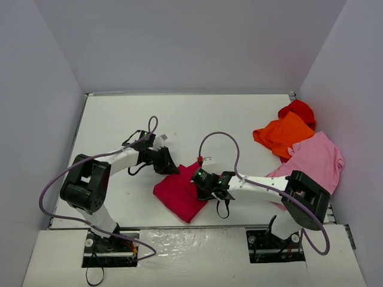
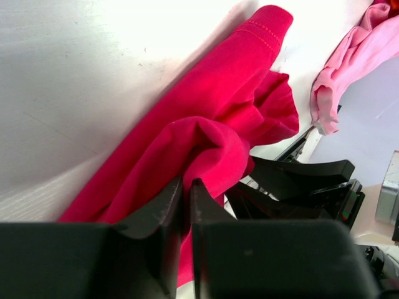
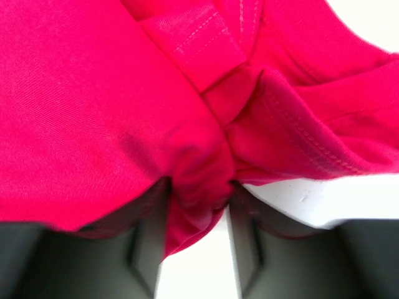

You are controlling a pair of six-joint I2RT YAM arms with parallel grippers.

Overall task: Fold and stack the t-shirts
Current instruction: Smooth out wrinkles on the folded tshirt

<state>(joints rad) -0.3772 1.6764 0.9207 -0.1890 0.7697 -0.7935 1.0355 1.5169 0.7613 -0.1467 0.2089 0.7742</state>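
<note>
crimson t-shirt (image 1: 178,194), partly folded, cornerwise; long axis unclear

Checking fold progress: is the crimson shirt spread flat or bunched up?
Neither: the crimson shirt lies partly folded, pinched by left gripper and right gripper.

place: likely lab cell | cue: grey walls (image 1: 179,42), white table (image 1: 179,113)

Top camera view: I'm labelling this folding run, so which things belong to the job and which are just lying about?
Job:
- crimson-magenta t-shirt, pinched by the left hand and right hand
- light pink t-shirt, orange t-shirt and red t-shirt, heaped at the right

Lying about:
- no loose items show; only the white table and the arms' purple cables
</note>
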